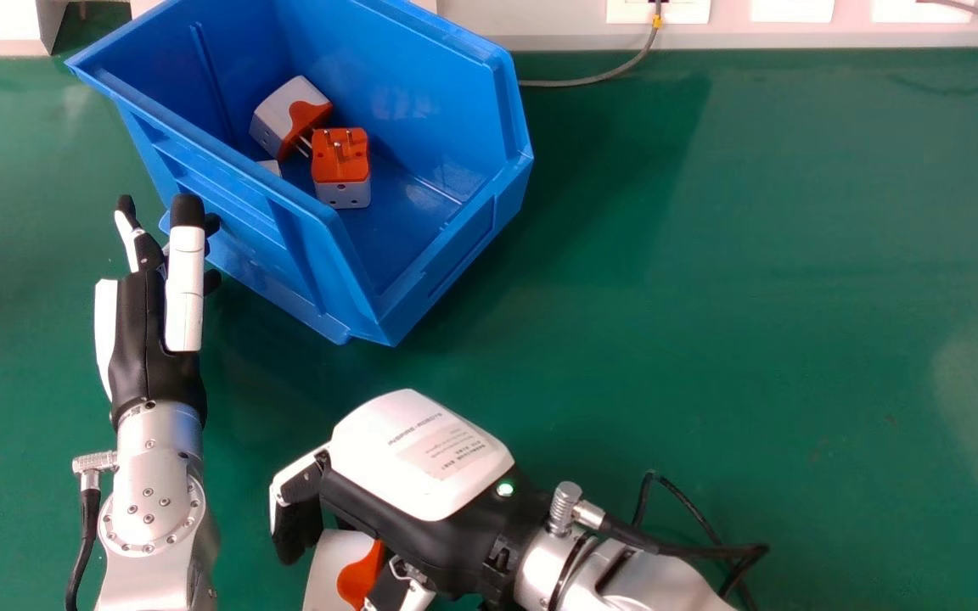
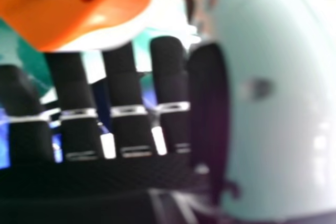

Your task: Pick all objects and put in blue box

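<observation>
The blue box (image 1: 429, 204) stands at the upper left of the head view, holding a white and orange plug adapter (image 1: 285, 114), another adapter (image 1: 341, 168) and a white corner of something beside them. At the bottom centre, my right hand (image 1: 421, 509) is curled round a further adapter (image 1: 336, 564), which lies between fingers and thumb. In the right hand view this adapter (image 2: 100, 3) covers some fingertips of the right hand (image 2: 123, 87); its underside is hidden. My left hand (image 1: 154, 314) is open, fingers straight, close beside the box's near left wall.
A green table (image 1: 761, 280) extends right of the box. Behind the box, a grey cable (image 1: 591, 81) runs to a pale panel (image 1: 540, 25) along the back edge. A black cable (image 1: 684, 509) loops beside the right wrist.
</observation>
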`<act>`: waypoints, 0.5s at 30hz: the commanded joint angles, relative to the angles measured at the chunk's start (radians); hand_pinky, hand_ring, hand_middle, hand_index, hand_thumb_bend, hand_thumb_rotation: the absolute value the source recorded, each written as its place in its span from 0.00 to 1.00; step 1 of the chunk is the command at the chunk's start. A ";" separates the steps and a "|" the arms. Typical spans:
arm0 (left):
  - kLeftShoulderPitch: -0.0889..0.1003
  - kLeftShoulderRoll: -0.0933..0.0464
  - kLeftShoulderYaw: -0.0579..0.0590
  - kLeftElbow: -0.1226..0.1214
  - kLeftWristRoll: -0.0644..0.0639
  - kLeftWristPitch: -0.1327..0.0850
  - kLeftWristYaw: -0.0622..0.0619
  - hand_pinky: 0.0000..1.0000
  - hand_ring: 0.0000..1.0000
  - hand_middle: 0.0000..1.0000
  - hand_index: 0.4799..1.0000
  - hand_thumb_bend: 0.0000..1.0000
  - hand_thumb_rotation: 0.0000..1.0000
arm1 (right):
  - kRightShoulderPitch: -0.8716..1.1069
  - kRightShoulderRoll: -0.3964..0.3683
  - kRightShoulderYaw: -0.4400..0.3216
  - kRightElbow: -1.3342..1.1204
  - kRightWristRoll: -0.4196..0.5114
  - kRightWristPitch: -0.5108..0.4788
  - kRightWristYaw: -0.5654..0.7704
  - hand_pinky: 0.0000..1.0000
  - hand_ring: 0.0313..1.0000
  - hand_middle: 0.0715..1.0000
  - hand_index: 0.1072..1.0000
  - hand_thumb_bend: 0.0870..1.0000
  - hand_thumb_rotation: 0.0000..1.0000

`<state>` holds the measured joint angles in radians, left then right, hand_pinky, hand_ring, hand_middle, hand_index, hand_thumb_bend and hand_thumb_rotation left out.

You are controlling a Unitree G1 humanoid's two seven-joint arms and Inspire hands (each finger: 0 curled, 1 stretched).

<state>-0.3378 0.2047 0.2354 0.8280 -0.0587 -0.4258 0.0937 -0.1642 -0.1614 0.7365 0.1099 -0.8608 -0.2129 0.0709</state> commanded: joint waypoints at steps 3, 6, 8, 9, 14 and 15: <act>-0.015 -0.002 -0.003 -0.019 0.001 -0.009 0.000 0.85 0.90 0.85 0.88 0.99 1.00 | -0.018 0.010 -0.014 -0.005 0.020 -0.026 -0.023 0.21 0.43 0.47 0.41 0.48 0.00; -0.017 -0.002 -0.003 -0.016 0.001 -0.009 0.001 0.85 0.90 0.85 0.88 0.99 1.00 | -0.018 0.010 -0.015 -0.002 0.019 -0.034 -0.028 0.21 0.43 0.47 0.41 0.47 0.00; -0.015 -0.002 -0.004 -0.021 0.001 -0.007 0.001 0.85 0.90 0.85 0.88 0.99 1.00 | -0.016 0.011 -0.015 0.002 0.016 -0.038 -0.034 0.21 0.43 0.47 0.41 0.47 0.00; -0.014 -0.003 -0.004 -0.024 0.002 -0.006 0.002 0.85 0.90 0.85 0.88 0.99 1.00 | -0.014 0.010 -0.014 0.005 0.011 -0.039 -0.039 0.21 0.43 0.47 0.41 0.47 0.00; -0.015 -0.003 -0.004 -0.024 0.001 -0.005 0.003 0.85 0.90 0.85 0.88 1.00 1.00 | 0.016 -0.006 0.036 0.018 -0.076 -0.016 -0.069 0.20 0.43 0.46 0.41 0.47 0.00; -0.015 -0.003 -0.004 -0.024 0.001 -0.004 0.004 0.85 0.90 0.85 0.88 1.00 1.00 | 0.020 -0.013 0.053 0.010 -0.111 0.001 -0.060 0.20 0.43 0.46 0.41 0.47 0.00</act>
<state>-0.3377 0.2044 0.2353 0.8249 -0.0588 -0.4243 0.0964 -0.1605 -0.1623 0.7613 0.1243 -0.9225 -0.2291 0.0015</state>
